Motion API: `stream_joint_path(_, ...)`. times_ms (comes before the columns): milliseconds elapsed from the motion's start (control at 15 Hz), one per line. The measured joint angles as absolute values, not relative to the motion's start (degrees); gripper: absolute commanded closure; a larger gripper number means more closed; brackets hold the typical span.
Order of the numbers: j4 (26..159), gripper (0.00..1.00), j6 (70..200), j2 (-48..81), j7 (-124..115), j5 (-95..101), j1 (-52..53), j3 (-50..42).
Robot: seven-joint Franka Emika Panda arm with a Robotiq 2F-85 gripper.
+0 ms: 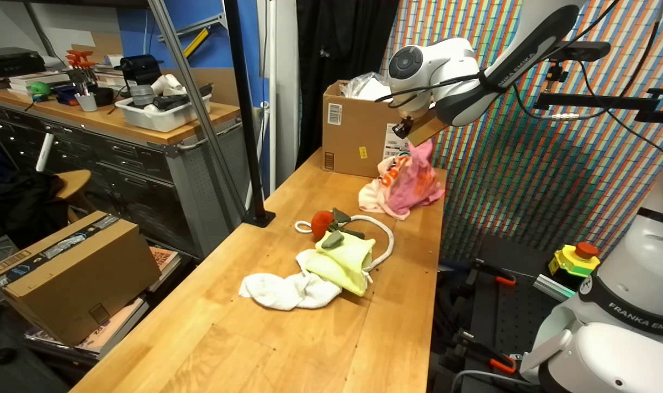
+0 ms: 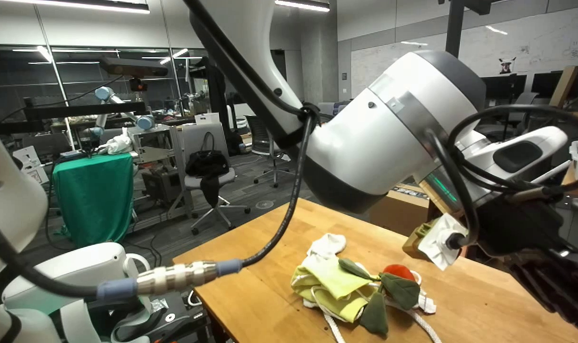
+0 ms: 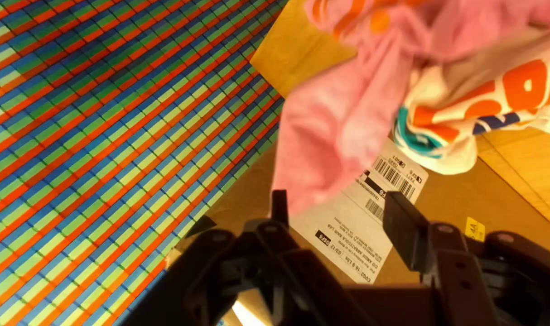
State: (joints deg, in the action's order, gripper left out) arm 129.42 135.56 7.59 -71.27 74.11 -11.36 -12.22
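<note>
My gripper (image 3: 336, 215) is open in the wrist view, its two dark fingers well apart. A pink cloth (image 3: 329, 131) rises in a peak beside the left fingertip; whether it touches that finger I cannot tell. The cloth is bunched with a cream part (image 3: 492, 99) bearing orange lettering. In an exterior view the pink and cream heap (image 1: 413, 180) lies at the far end of the wooden table, its top just under the gripper (image 1: 407, 134). Behind the gap between the fingers stands a cardboard box (image 1: 359, 128) with a white shipping label (image 3: 343, 240).
Mid-table lie a yellow-green cloth (image 1: 342, 265), a white cloth (image 1: 288, 292) and a red ball-like thing (image 1: 321, 224) with green leaves and white cord. A black post (image 1: 249, 136) rises at the table's edge. A striped wall covering (image 3: 121, 136) hangs alongside.
</note>
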Motion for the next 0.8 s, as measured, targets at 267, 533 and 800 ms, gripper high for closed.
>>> stream_joint_path(267, 129.4, 0.0, 136.4, 7.7, -71.1, 73.4, -11.1, -11.6)
stream_joint_path(533, 130.3, 0.0, 139.7, 7.7, -70.5, 72.0, -10.2, -9.4)
stream_joint_path(800, 132.5, 0.0, 146.1, 8.3, -69.9, 69.1, -9.2, -7.7)
